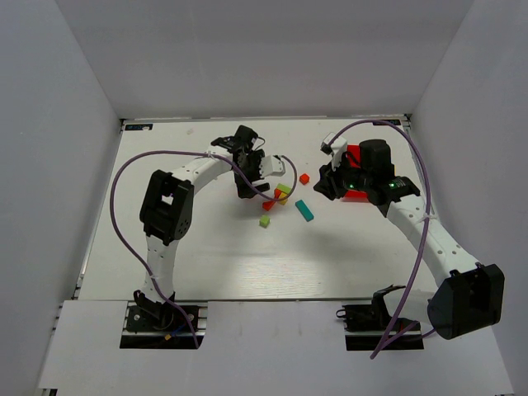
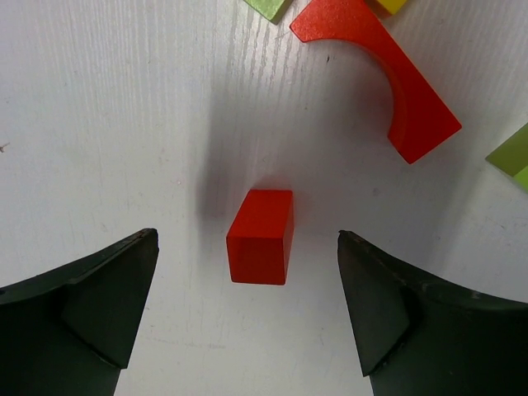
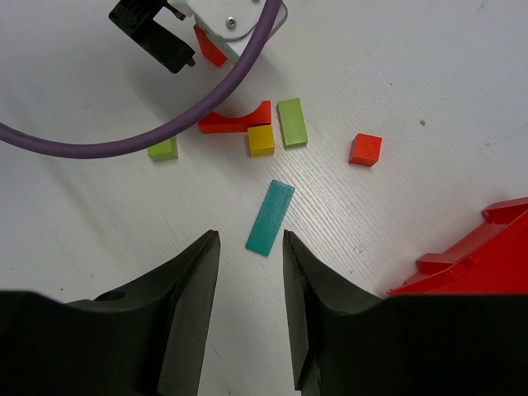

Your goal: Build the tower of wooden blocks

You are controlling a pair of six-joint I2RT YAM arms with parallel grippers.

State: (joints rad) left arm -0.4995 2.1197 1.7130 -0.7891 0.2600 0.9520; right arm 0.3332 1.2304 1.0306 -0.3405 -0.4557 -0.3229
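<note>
Red block [image 2: 261, 235]: flat on the desk [image 1: 206, 264], at the left edge of the block scatter. It is centred between the fingers of the left claw [image 2: 247, 239] and untouched. Left claw is spread wide, nothing pinched. No block is stacked on another, so the tower is judged not started; step in hand is the first pick.

Next move: claw to be lowered straight and closed across the block's sides. The block sits slightly skewed to the fingers, so a small wrist turn may be called for.

Outward:
- Red arch [image 2: 388, 74] lies flat near the block, apart from it.
- Yellow cube [image 3: 261, 139] is set against the arch's end, lime bar [image 3: 291, 122] just beside it.
- Lime cube [image 3: 163, 149] lies alone, nearer.
- Teal bar [image 3: 270, 217] lies to the right, orange-red cube [image 3: 365, 149] farther back.
- Right claw [image 3: 249, 239] hovers by the teal bar, fingers narrowly parted, empty.
- Red bin [image 3: 470, 256] sits at far right.
- Purple cable [image 3: 124, 151] is draped across the right wrist view.

Grasp path is judged unobstructed; the arch is the closest thing that could be knocked.
</note>
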